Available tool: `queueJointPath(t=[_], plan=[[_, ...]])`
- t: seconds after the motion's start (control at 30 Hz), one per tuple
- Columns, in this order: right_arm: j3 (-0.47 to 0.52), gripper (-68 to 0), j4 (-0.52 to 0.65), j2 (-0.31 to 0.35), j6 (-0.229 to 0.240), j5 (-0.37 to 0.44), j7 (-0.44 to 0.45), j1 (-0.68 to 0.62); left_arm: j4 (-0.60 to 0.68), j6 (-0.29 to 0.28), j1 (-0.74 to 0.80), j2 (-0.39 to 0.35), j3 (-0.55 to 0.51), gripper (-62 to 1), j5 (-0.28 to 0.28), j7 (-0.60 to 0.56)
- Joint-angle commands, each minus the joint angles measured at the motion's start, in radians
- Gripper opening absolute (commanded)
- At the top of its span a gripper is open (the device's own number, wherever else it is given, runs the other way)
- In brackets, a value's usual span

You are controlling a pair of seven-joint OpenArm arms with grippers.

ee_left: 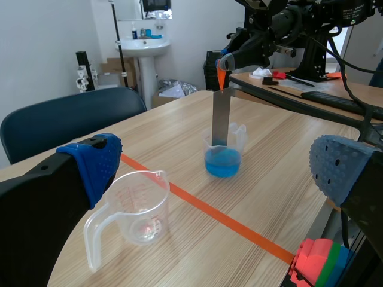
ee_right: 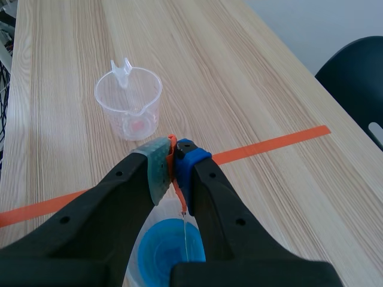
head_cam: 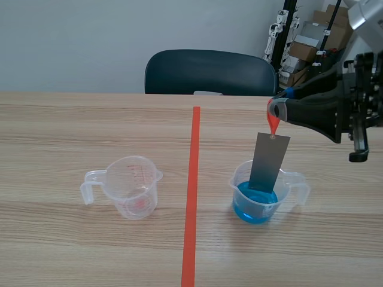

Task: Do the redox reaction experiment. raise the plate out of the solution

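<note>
One grip: right gripper (head_cam: 276, 111) clamped on orange tie (head_cam: 273, 124).
Axis: metal plate (head_cam: 268, 161) hangs vertical below it, foot in blue solution (head_cam: 256, 206).

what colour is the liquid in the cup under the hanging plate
Bright blue; the liquid below the plate shows best in the scene view.

My right gripper (ee_right: 173, 156): thick black fingers (ee_right: 119, 203), one grey-green pad (ee_right: 157, 170), one blue. My left gripper (ee_left: 215, 152): black too, blue dotted pads (ee_left: 338, 170).

Tape line (head_cam: 191, 197) between left cup (head_cam: 133, 188) and right cup (head_cam: 262, 210); plate's (head_cam: 268, 161) end in right cup.
</note>
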Motion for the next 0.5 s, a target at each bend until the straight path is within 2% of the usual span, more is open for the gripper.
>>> queueJointPath(t=[0.0, 0.27, 0.3, 0.37, 0.47], plan=[[0.015, -67.8, 0.026, 0.008, 0.012, 0.015, 0.018, 0.012, 0.008, -0.001, 0.0, 0.005, -0.002, 1.4, -0.007, -0.021], [0.015, -67.8, 0.061, 0.008, 0.012, 0.014, 0.01, 0.012, 0.008, -0.003, -0.032, 0.009, 0.002, 1.4, -0.006, -0.012], [0.015, -67.8, 0.061, 0.008, 0.012, 0.014, 0.008, 0.012, 0.008, -0.006, -0.049, 0.016, 0.002, -1.0, -0.004, -0.006], [0.015, -67.8, 0.061, 0.008, 0.012, 0.014, -0.003, 0.012, 0.008, -0.026, -0.089, 0.025, 0.002, -14.9, -0.003, 0.017], [0.015, -67.8, 0.061, 0.008, 0.012, 0.014, -0.008, 0.011, 0.008, -0.071, -0.153, 0.025, 0.002, -29.1, 0.007, 0.075]])
